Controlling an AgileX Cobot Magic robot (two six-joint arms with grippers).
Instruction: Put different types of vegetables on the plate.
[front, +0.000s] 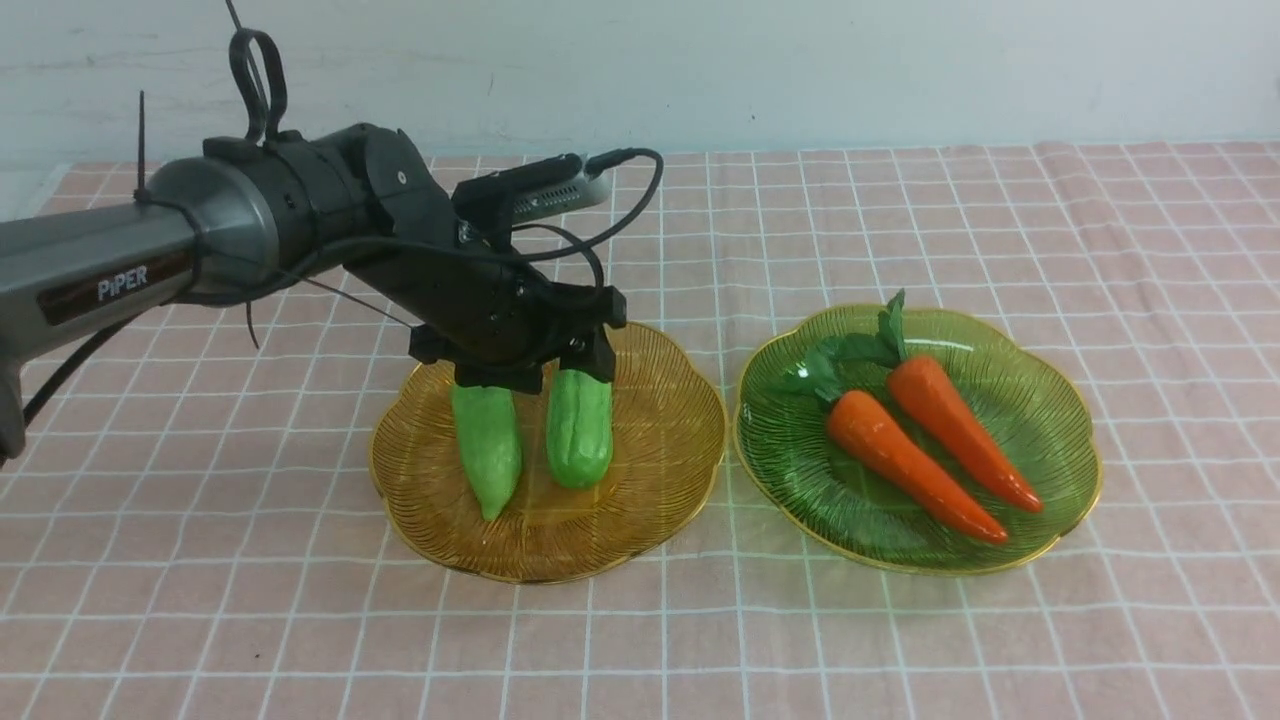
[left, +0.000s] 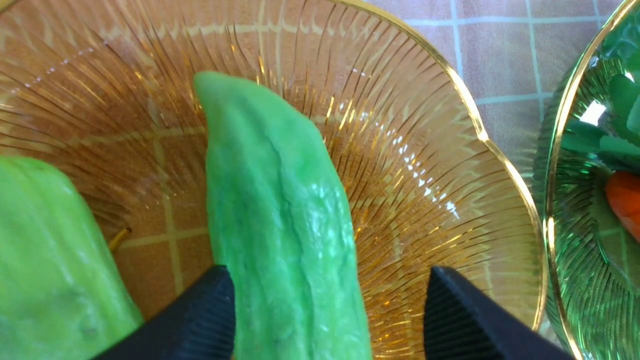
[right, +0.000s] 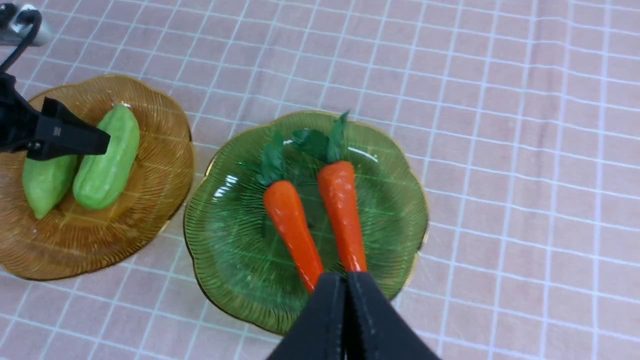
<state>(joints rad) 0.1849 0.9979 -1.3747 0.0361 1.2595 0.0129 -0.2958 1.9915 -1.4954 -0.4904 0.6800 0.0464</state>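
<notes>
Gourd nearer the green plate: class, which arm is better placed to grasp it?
Left: the left pincer stands open astride that gourd on the amber plate; the right pincer is shut and faces the green plate.

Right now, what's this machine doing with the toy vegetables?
The left gripper hangs open over a ribbed amber glass plate, its jaws straddling one of two light-green ridged toy gourds lying there. Two orange toy carrots lie on the green glass plate. The right gripper is shut, empty, facing that plate.

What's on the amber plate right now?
Two light-green gourds lie side by side on the amber plate. The left gripper, open, straddles one and hides their far ends in the front view.
</notes>
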